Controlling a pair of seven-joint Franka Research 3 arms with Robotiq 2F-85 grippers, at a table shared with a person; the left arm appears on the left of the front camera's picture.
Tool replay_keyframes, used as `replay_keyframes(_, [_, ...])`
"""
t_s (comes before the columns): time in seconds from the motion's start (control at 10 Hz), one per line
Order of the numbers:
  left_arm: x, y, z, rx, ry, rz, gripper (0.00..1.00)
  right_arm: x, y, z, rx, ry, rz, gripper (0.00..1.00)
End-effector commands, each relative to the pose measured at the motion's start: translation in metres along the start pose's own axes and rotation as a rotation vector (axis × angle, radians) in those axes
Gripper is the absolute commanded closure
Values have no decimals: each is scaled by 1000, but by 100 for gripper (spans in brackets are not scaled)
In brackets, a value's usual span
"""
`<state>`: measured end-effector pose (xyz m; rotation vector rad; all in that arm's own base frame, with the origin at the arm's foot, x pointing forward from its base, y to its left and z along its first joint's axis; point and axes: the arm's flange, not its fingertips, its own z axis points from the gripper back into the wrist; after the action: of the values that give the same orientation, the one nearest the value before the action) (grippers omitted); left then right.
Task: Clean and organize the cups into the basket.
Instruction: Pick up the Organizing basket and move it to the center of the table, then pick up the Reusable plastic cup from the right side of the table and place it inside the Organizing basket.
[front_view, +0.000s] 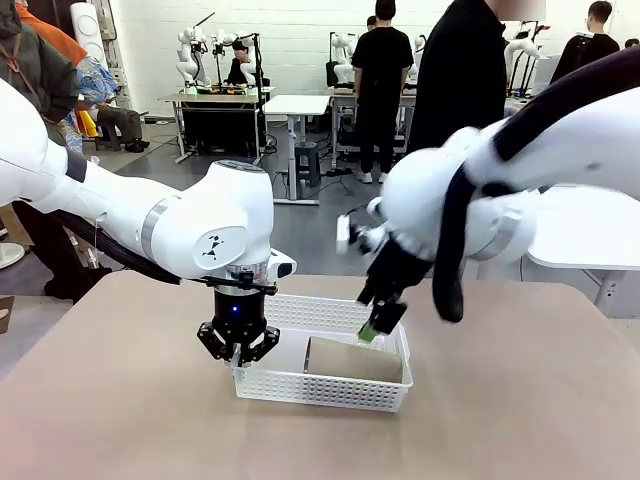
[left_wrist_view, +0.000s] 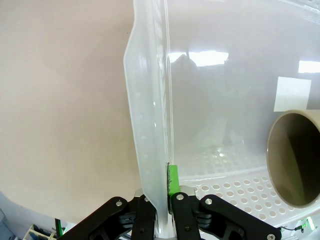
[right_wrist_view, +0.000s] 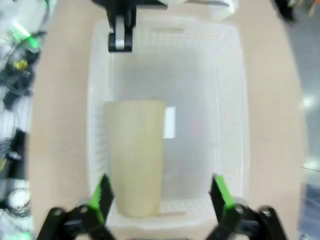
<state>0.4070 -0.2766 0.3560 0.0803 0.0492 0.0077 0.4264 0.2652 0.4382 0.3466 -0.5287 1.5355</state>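
A white perforated basket (front_view: 330, 392) stands in the middle of the table. My left gripper (front_view: 238, 350) is shut on its left wall; in the left wrist view the jaws (left_wrist_view: 164, 200) pinch the thin white wall of the basket (left_wrist_view: 150, 125). One tan cup (front_view: 350, 358) lies on its side inside the basket, its open mouth facing the left wrist camera, cup (left_wrist_view: 295, 160). My right gripper (front_view: 378, 325) hangs open just above the basket's right end. In the right wrist view its green fingers straddle nothing, right gripper (right_wrist_view: 161, 192), with the cup (right_wrist_view: 134, 155) lying below in the basket (right_wrist_view: 227, 100).
The tan table top has free room all around the basket. A person in black stands at the far side behind my right arm. Other tables and people stand farther back in the room.
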Motion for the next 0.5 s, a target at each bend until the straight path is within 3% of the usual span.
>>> replay_keyframes(0.0, [0, -1, -2, 4, 2, -2, 100, -73, 28, 71, -90, -268, 36, 0])
replay_keyframes(0.3, [0, -1, -2, 4, 2, -2, 100, -181, 32, 138, -182, -585, -10, 0])
replay_keyframes(0.4, [0, -1, -2, 4, 2, -2, 100, -217, 36, 150, -189, -618, -11, 0])
